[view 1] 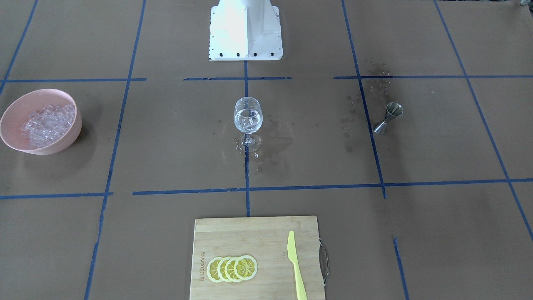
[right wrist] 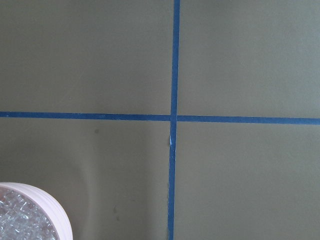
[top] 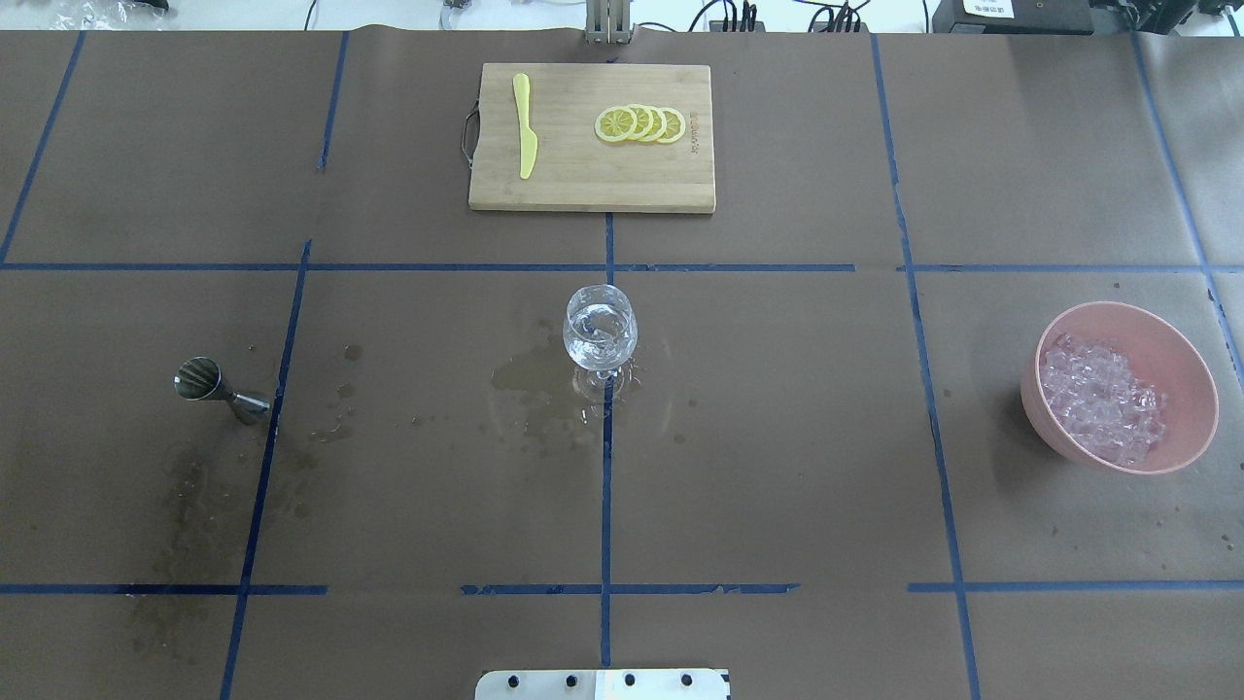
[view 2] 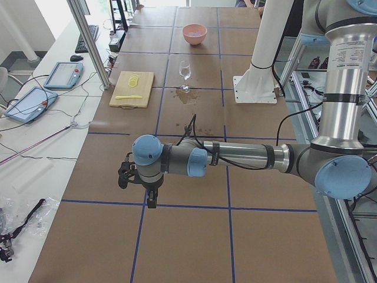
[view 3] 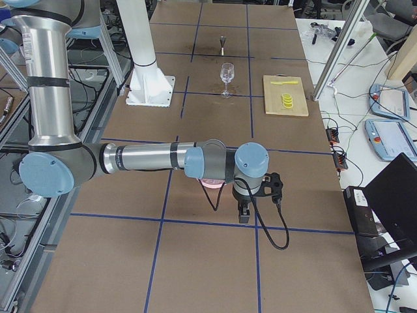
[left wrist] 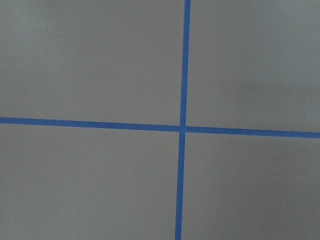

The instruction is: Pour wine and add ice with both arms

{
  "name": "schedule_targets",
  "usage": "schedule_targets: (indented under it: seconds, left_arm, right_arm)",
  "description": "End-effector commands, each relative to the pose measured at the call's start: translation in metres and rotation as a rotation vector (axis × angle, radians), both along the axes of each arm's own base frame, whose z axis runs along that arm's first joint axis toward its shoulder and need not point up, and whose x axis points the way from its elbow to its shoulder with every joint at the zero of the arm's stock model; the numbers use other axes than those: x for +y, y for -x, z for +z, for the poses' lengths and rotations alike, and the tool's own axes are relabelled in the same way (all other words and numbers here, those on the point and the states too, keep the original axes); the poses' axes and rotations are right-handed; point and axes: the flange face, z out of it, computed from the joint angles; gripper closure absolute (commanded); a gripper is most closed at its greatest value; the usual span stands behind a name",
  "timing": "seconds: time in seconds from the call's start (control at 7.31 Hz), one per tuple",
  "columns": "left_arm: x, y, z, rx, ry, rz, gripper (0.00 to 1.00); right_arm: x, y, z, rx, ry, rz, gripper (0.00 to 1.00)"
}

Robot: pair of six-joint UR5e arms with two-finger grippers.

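A clear stemmed glass (view 1: 248,121) (top: 601,331) stands at the table's middle and holds clear contents; wine and ice in it cannot be told apart. A steel jigger (view 1: 389,116) (top: 219,387) stands on the robot's left side. A pink bowl (view 1: 12,137) (top: 1191,389) heaped with ice (view 1: 48,125) (top: 1103,399) sits on the robot's right side. My left gripper (view 2: 152,200) hangs over bare paper far from the jigger. My right gripper (view 3: 244,214) hangs just beside the bowl, whose rim (right wrist: 52,210) shows in the right wrist view. I cannot tell whether either gripper is open or shut.
A wooden cutting board (view 1: 250,233) (top: 583,175) with lemon slices (view 1: 232,268) and a yellow knife (view 1: 296,266) lies at the far middle edge. Wet stains (top: 530,374) surround the glass and jigger. The white base block (view 1: 245,31) stands at the robot's side.
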Motion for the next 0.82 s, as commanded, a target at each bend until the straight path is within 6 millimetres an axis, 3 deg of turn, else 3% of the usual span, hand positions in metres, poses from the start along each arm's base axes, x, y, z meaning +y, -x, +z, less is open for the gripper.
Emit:
schedule_targets:
  seconds: [0.0, 0.68]
  left_arm:
    - [0.0004, 0.0000, 0.0001, 0.000, 0.000, 0.000, 0.00]
    - [0.0010, -0.0001, 0.0001, 0.000, 0.000, 0.000, 0.00]
  right_arm:
    - [-0.0001, -0.0004, -0.0001, 0.001, -0.003, 0.000, 0.00]
    - [0.0000, -0.0010, 0.0005, 0.010, -0.002, 0.000, 0.00]
